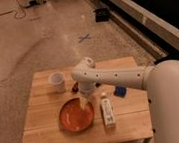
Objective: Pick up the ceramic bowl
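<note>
The ceramic bowl [75, 115] is a wide, shallow orange-red dish with a darker rim, lying on the wooden table [47, 138] left of centre. My white arm reaches in from the right, and my gripper [84, 103] hangs down over the bowl's far right rim, right at or just above it. I cannot tell whether it touches the bowl.
A small white cup [57, 81] stands at the table's back left. A white bottle [106, 112] lies right of the bowl. A small blue object [119, 91] sits further right. A dark reddish item [75, 88] lies behind the gripper. A blue cross [83, 37] marks the floor beyond.
</note>
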Available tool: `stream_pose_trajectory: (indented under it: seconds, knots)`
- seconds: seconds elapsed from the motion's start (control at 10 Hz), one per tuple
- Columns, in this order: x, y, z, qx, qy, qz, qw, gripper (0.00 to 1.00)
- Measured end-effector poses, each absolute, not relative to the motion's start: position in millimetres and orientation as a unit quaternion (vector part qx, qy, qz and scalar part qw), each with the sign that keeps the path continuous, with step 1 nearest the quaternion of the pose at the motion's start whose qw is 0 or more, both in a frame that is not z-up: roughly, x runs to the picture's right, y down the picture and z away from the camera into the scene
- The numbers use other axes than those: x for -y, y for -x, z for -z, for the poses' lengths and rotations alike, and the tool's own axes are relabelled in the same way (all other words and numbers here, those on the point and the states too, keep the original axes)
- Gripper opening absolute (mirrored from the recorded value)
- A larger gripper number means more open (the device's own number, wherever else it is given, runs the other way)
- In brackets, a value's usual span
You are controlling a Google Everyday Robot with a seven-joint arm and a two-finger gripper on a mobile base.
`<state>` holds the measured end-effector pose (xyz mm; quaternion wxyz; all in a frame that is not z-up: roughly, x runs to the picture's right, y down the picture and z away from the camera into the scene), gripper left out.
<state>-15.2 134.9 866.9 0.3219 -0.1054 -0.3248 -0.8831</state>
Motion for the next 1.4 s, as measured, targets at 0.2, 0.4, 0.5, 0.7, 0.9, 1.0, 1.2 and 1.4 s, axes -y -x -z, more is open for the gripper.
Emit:
stream_pose_trajectory:
  seconds: [0.2, 0.4, 0.5, 0.7, 0.9, 1.0, 1.2, 1.4]
  knots:
    - [-137.9, 7.6, -873.9, 0.326, 0.108, 0.880, 0.329, 0.80]
    - [-145.4, 4.8, -879.9, 0.330, 0.109, 0.878, 0.329, 0.80]
    - [-149.4, 4.6, -880.7, 0.331, 0.110, 0.879, 0.326, 0.80]
    - [-157.2, 10.5, -880.2, 0.331, 0.110, 0.881, 0.319, 0.79]
    - [-163.5, 16.1, -878.7, 0.328, 0.110, 0.885, 0.312, 0.65]
    - [-167.2, 20.2, -877.5, 0.326, 0.109, 0.887, 0.307, 0.53]
    - [-170.0, 24.4, -875.5, 0.323, 0.108, 0.890, 0.303, 0.33]
    - [-168.7, 24.7, -873.9, 0.319, 0.107, 0.891, 0.305, 0.10]
